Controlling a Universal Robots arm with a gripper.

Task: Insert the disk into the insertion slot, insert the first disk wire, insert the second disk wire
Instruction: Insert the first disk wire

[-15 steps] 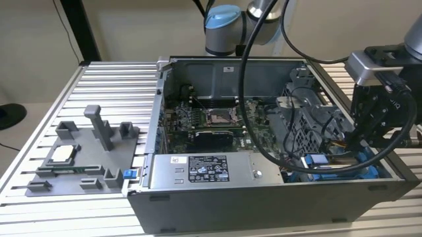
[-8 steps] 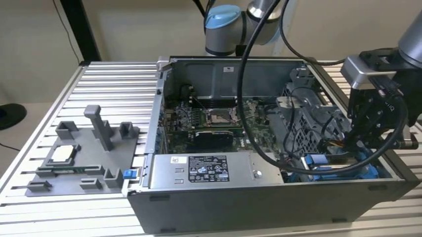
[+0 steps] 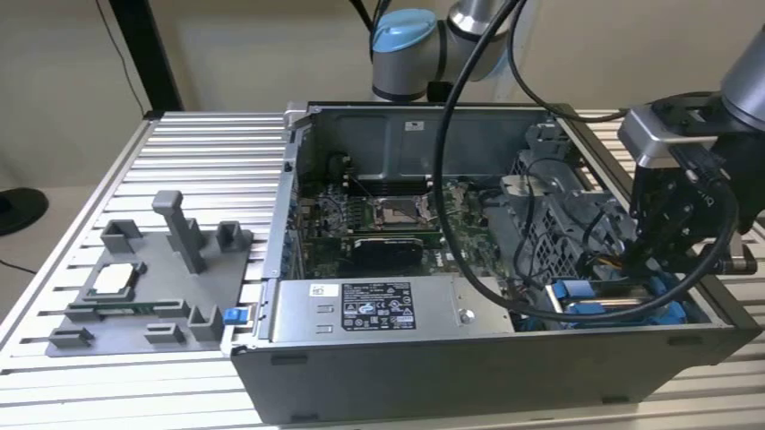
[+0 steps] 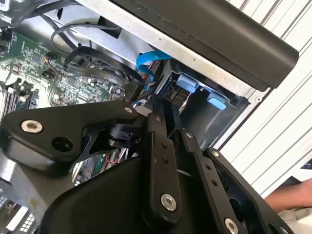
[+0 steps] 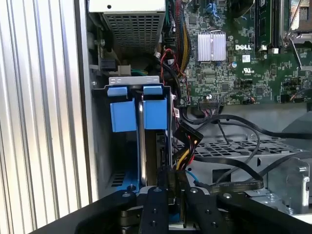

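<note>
Blue-framed disk (image 5: 141, 116) fills the insertion slot (image 5: 134, 80); square your claw (image 5: 171, 181) just beside the disk; you cannot tell its grip.

**Clearance at the slot (image 5: 139, 114).** The end effector (image 3: 664, 255) hangs over the case corner at the exterior view's right. The slot is hemmed in by the case wall (image 5: 84, 97) on one side and a wire bundle (image 5: 184, 141) just beside the other. The power supply (image 5: 131, 22) stands near one end. Beyond the bundle lies a perforated cage (image 5: 253, 146) draped with black wires. A thick black cable (image 3: 442, 179) crosses the open case. Open bench (image 3: 203, 152) lies at the exterior view's left, around a grey fixture (image 3: 143, 278).
</note>
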